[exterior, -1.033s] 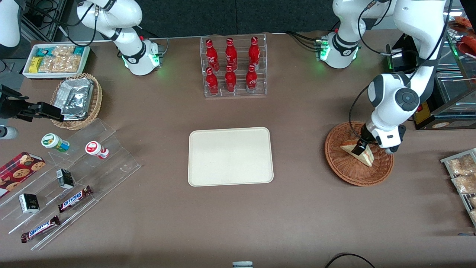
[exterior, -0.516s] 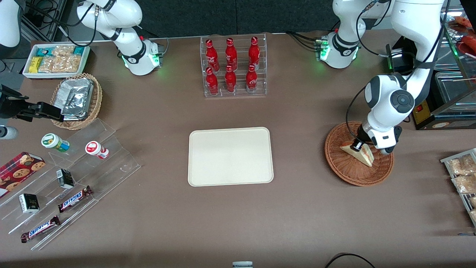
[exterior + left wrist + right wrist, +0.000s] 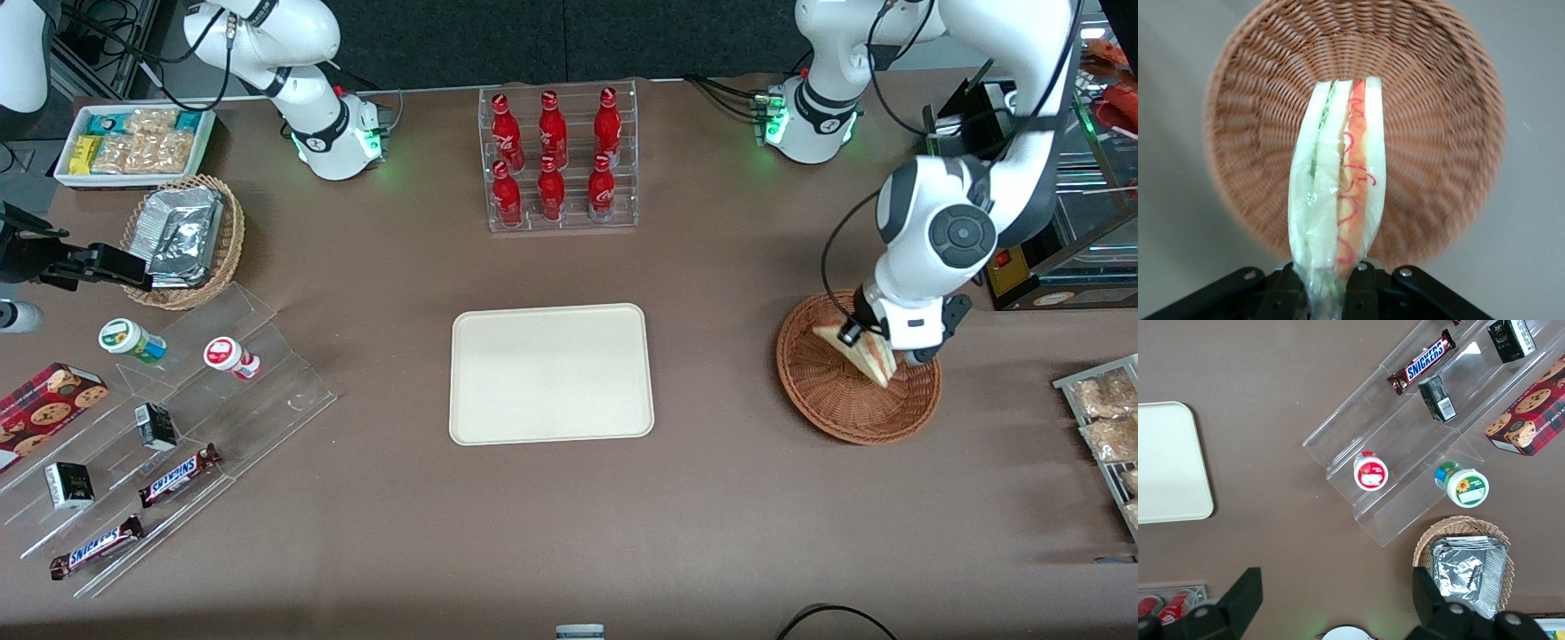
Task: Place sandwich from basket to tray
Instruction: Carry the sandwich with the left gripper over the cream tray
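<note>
The sandwich (image 3: 867,354) (image 3: 1338,193) is a pale bread wedge in clear wrap, with green and red-orange filling on its cut edge. My left gripper (image 3: 855,336) (image 3: 1327,288) is shut on its narrow end, one black finger on each side. It hangs lifted above the round reddish-brown woven basket (image 3: 831,404) (image 3: 1438,133), whose inside shows nothing else. The cream rectangular tray (image 3: 551,373) lies flat at mid-table, toward the parked arm's end from the basket.
A clear rack of red bottles (image 3: 558,160) stands farther from the front camera than the tray. Snack packets (image 3: 1102,418) lie at the working arm's end. A tan basket of foil packs (image 3: 182,236), clear stepped shelves (image 3: 169,427) and a white bin (image 3: 133,142) sit toward the parked arm's end.
The gripper has risen with the sandwich in its grip, lifting it clear of the basket floor. The wrist has also swung slightly farther from the front camera.
</note>
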`<action>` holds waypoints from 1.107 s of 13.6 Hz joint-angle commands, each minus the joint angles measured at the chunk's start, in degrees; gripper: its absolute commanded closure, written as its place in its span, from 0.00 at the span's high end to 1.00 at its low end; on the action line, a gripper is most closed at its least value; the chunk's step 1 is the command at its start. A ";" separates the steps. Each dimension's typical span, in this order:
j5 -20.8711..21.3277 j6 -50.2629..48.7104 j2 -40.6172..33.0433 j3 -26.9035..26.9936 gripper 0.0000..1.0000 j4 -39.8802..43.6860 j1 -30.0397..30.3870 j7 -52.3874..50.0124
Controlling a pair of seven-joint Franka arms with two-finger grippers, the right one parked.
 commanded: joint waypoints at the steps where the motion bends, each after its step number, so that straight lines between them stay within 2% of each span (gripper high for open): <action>1: 0.56 -14.91 3.29 -3.20 0.00 15.31 -3.36 -0.12; 3: 0.30 -15.92 6.54 -4.70 0.00 20.26 -6.69 -1.17; 6: 0.38 -15.30 16.01 -5.06 0.00 28.77 -14.34 -1.35; 10: 0.91 -3.37 26.84 -5.06 0.00 35.21 -24.96 -3.79; 15: 1.44 1.48 34.58 -4.88 0.00 41.53 -31.66 -3.81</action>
